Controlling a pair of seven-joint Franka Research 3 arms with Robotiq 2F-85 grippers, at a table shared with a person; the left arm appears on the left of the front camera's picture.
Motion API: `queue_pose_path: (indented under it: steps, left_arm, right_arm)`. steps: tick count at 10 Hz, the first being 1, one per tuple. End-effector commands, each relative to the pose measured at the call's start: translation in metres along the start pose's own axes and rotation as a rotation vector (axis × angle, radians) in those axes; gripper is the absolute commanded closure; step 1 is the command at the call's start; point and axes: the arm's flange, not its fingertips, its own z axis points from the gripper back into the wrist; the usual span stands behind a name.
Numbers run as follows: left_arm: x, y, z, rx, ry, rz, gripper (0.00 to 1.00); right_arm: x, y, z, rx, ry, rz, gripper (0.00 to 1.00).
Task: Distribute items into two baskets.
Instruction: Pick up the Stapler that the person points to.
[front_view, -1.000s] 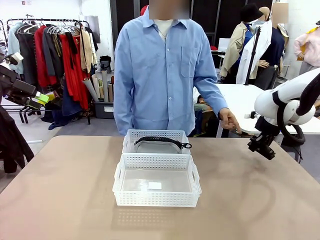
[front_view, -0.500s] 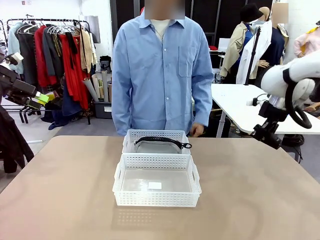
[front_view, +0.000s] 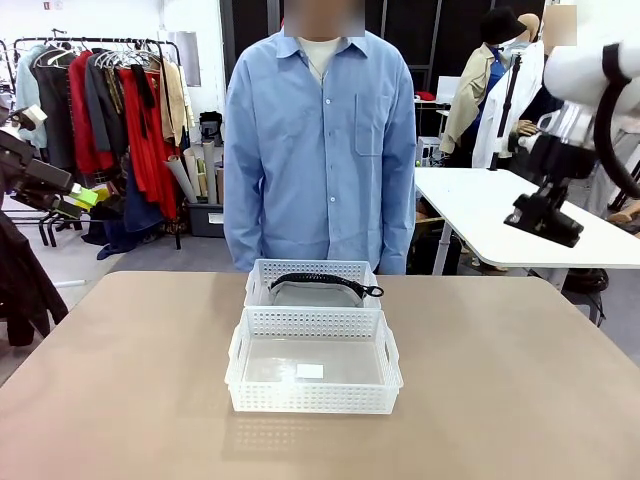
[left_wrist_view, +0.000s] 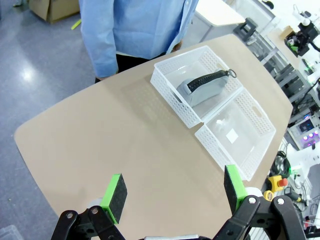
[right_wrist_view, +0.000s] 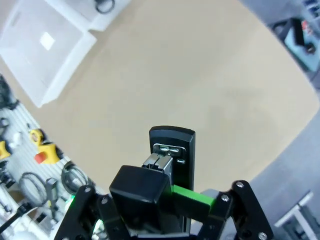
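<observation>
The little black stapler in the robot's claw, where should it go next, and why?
Probably toward the nearer white perforated plastic basket. The right gripper holds the small black stapler shut, high off the table, and that basket holds just a small label, while the farther white basket has the black curved band.

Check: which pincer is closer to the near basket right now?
Hard to call; neither is close. The left pincer hangs open, high off the table's left side; the right pincer, shut on the stapler, is raised beyond the right edge of the near basket.

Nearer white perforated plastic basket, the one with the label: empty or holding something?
Empty. The nearer white perforated plastic basket shows only its small white label; the black strap-like band lies in the farther basket.
</observation>
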Motion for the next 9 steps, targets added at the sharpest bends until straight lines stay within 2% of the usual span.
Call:
queue_pose_path:
  steps: [1, 4, 5, 8, 9]
  left_arm:
    - [-0.001, -0.001, 0.001, 0.004, 0.011, -0.007, 0.0]
    - [-0.001, -0.001, 0.001, 0.004, 0.011, -0.007, 0.0]
    - [-0.001, -0.001, 0.001, 0.004, 0.011, -0.007, 0.0]
    - [-0.001, -0.001, 0.001, 0.004, 0.011, -0.007, 0.0]
    - [-0.001, -0.001, 0.001, 0.004, 0.011, -0.007, 0.0]
  right_arm:
    - [-0.001, 0.02, 0.018, -0.061, 0.003, 0.051, 1.0]
    - [-0.008, 0.058, 0.035, -0.04, 0.035, 0.162, 1.0]
    - [-0.009, 0.064, 0.034, -0.037, 0.051, 0.184, 1.0]
    - [-0.006, 0.063, 0.033, 0.075, 0.111, 0.27, 1.0]
    - [-0.003, 0.072, 0.031, 0.017, 0.062, 0.187, 1.0]
